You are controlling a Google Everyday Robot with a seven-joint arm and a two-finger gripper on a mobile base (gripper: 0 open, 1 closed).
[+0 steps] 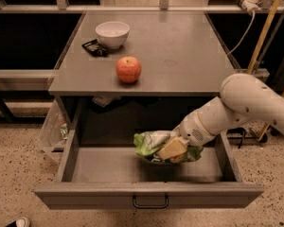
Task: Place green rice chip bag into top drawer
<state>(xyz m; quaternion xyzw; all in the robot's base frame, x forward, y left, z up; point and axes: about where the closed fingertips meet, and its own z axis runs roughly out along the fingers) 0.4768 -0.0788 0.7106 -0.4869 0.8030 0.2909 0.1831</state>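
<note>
The green rice chip bag, shiny green and white foil, hangs in my gripper just above the floor of the open top drawer. The gripper is shut on the bag's middle. My white arm reaches in from the right, over the drawer's right wall. The drawer is pulled fully out from under the grey table, and its front panel with the dark wire handle faces the camera.
A red apple, a white bowl and a small dark object stand on the grey tabletop. A clear plastic bag hangs at the table's left. Yellow poles stand at the right.
</note>
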